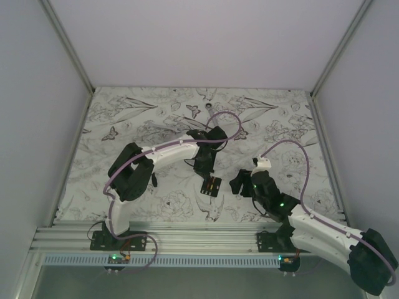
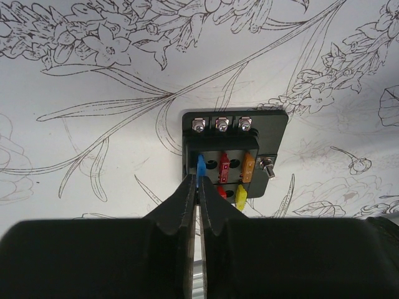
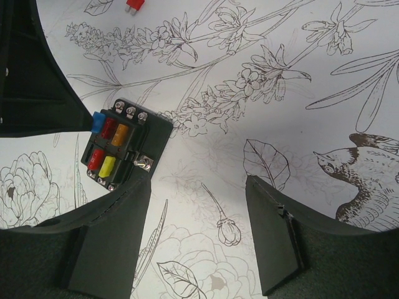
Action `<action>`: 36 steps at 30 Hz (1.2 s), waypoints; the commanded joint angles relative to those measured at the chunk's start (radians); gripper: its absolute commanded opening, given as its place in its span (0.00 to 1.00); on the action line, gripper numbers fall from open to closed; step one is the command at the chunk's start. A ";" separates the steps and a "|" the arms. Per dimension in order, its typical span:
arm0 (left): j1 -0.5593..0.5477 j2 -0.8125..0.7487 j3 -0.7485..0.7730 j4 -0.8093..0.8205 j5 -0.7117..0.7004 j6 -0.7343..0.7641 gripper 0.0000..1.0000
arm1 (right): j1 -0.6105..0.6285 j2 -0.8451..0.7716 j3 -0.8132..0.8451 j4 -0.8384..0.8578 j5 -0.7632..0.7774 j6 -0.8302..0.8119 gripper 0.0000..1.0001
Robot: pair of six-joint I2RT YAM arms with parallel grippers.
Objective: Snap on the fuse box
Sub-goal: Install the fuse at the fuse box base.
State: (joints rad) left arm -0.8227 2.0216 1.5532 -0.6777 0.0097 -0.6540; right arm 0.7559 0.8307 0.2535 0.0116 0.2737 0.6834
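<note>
The fuse box (image 1: 211, 185) is a small black block lying flat on the flower-print table. Its top is uncovered and shows red, orange and yellow fuses in their slots. It also shows in the left wrist view (image 2: 274, 128) and the right wrist view (image 3: 157, 134). My left gripper (image 2: 198, 184) points down at the box's corner slot and is shut on a blue fuse (image 2: 201, 166), also seen in the right wrist view (image 3: 98, 121). My right gripper (image 3: 198, 187) is open and empty, low over the table just right of the box (image 1: 240, 184).
A loose red fuse (image 3: 133, 5) lies on the table beyond the box. The left arm's finger (image 3: 37, 81) fills the upper left of the right wrist view. White walls enclose the table on three sides.
</note>
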 commanded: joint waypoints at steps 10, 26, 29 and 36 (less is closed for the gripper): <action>-0.026 0.082 0.004 -0.063 -0.038 -0.019 0.08 | -0.006 -0.006 -0.008 0.006 0.024 -0.012 0.68; 0.035 0.169 -0.024 -0.072 0.028 -0.054 0.00 | -0.006 0.000 -0.018 0.019 0.015 -0.007 0.69; 0.047 0.194 -0.021 -0.069 0.049 -0.053 0.00 | -0.006 0.006 -0.019 0.023 0.011 -0.007 0.69; 0.056 0.228 -0.042 -0.070 0.018 -0.052 0.00 | -0.006 0.028 -0.022 0.045 0.003 -0.007 0.69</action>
State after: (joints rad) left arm -0.7704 2.0838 1.5970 -0.7219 0.1413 -0.7120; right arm 0.7559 0.8471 0.2367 0.0170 0.2745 0.6838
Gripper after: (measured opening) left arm 0.019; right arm 0.685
